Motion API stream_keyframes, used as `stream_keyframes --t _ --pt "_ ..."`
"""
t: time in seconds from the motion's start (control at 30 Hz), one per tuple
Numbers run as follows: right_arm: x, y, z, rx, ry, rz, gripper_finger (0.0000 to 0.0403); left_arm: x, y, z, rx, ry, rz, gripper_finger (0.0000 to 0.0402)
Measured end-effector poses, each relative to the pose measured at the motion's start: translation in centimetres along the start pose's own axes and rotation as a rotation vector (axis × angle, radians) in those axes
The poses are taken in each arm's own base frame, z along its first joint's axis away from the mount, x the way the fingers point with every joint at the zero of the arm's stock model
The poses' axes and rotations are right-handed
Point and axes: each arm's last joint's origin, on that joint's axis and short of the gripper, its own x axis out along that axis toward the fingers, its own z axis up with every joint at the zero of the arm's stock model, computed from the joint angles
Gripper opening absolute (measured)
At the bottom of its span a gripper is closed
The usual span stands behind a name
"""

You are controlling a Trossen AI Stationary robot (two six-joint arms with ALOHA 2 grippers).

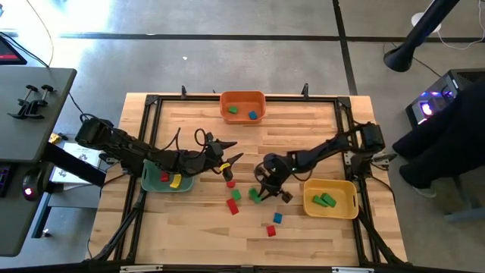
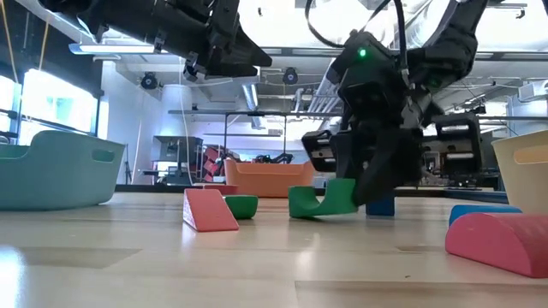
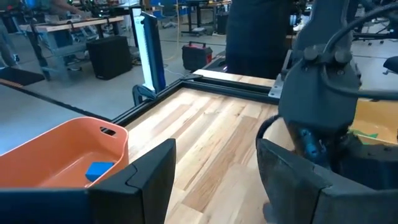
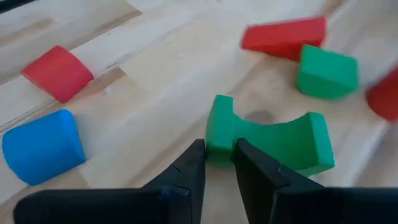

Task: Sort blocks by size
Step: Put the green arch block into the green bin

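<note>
Bright overhead light is flooding the wooden table [image 1: 303,129], casting soft shadows beneath the arms. Ceiling glare is washing out the low view (above the table), where the nearest red block [image 2: 501,244] is blurring.

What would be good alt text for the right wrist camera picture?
The right claw closes its two dark fingers on one leg of a green arch-shaped block lying on the wooden table. Around it lie a blue rounded block, a red rounded block, a red wedge and a smaller green block.
</note>
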Motion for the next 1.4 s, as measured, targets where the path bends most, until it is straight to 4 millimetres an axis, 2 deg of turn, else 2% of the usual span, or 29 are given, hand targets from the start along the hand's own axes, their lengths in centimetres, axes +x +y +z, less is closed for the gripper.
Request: stream_keyframes --t 0.13,0.27,0.37,0.47,0.57,0.7,0.9,1.13,1.4 --pt "-1.9 0.2 1.1 0.086 0.043 -0.041 0.0069 0.0 0.0 0.0 0.003 0.0 0.0 0.0211" --pt "-5.0 0.4 2.1 0.068 0.013 -0.066 0.0034 0.0 -0.2 -0.1 0.043 0.009 -0.076 0.0211" --pt "-7.6 0.3 1.2 0.084 -0.102 -0.098 0.0023 -0.1 -0.6 -0.1 0.087 0.016 -0.192 0.0211" --pt "-9.5 0.5 0.3 0.105 -0.261 -0.202 0.0023 -0.4 -1.2 -0.4 0.142 0.02 -0.238 0.0211" --pt "-10.7 1.2 -0.3 0.102 -0.423 -0.274 0.003 -0.5 -2.0 -1.1 0.297 0.019 -0.269 0.0211" --pt "-11.2 1.9 -0.4 0.153 -0.536 -0.283 0.0038 -0.3 -3.2 -1.8 0.484 -0.064 -0.326 0.0211" --pt "-10.8 2.3 0.5 0.164 -0.564 -0.241 0.003 1.7 -4.9 -1.8 0.593 -0.196 -0.402 0.0214" --pt "-10.7 2.2 1.3 0.153 -0.579 -0.23 0.0034 4.5 -6.3 -1.5 0.669 -0.182 -0.363 0.0238" --pt "-10.6 2.1 1.4 0.179 -0.576 -0.221 0.0034 4.7 -6.3 -1.6 0.723 -0.12 -0.312 0.0226"
